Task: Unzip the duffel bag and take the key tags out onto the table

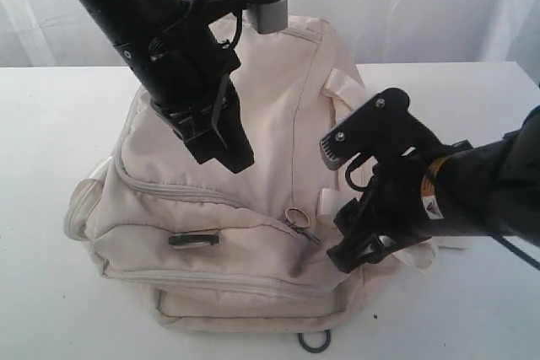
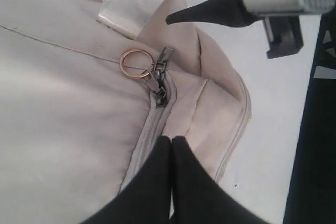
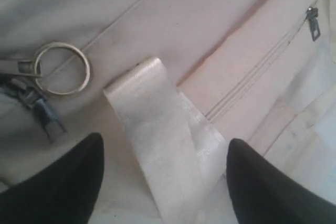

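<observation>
The bag (image 1: 253, 208) sits in the middle of the table (image 1: 51, 124), soft and limp; it would likely bunch when tugged, so the ring (image 2: 135, 64) on the zipper pull (image 2: 157, 85) seems the best hold. The left gripper (image 2: 171, 141) is closed, empty, near it; the right gripper (image 3: 165, 153) gapes astride a strap (image 3: 152, 103). Zippers look shut; no tags show.

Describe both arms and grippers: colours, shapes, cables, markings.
Both arms are black, round tubes. The left arm carries loose black cables and a grey camera block on a black bracket. The right arm bears a yellow label with a triangle mark and a similar grey block. The left gripper and right gripper have matte black, tapered fingers.
</observation>
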`<state>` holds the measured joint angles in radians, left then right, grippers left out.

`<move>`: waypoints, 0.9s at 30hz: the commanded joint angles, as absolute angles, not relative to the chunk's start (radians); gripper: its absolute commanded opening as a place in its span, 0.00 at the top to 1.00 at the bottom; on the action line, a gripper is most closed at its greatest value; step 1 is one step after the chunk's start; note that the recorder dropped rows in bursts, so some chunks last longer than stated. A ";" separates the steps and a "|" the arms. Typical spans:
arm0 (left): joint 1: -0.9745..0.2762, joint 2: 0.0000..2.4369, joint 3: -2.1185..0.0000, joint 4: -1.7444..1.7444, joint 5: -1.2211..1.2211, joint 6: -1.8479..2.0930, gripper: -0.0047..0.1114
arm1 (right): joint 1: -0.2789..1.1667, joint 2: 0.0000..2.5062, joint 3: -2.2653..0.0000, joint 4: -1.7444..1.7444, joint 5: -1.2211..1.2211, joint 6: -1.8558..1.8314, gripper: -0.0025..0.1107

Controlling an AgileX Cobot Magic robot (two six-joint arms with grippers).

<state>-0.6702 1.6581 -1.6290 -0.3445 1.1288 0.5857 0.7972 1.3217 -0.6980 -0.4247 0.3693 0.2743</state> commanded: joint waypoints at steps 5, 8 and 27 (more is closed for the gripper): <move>-0.680 1.653 -1.638 -0.343 1.198 0.572 0.96 | 0.795 1.453 -0.672 -0.664 0.179 0.433 0.43; -0.680 1.653 -1.638 -0.343 1.196 0.574 0.96 | 0.787 1.512 -0.678 -0.665 0.172 0.455 0.45; -0.680 1.654 -1.636 -0.324 1.118 0.584 0.96 | 0.687 1.466 -0.685 -0.641 0.044 0.587 0.98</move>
<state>-0.6745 1.6596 -1.6341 -0.3223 1.1222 0.5811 0.6962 1.5166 -0.6849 -0.6475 0.0609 0.5652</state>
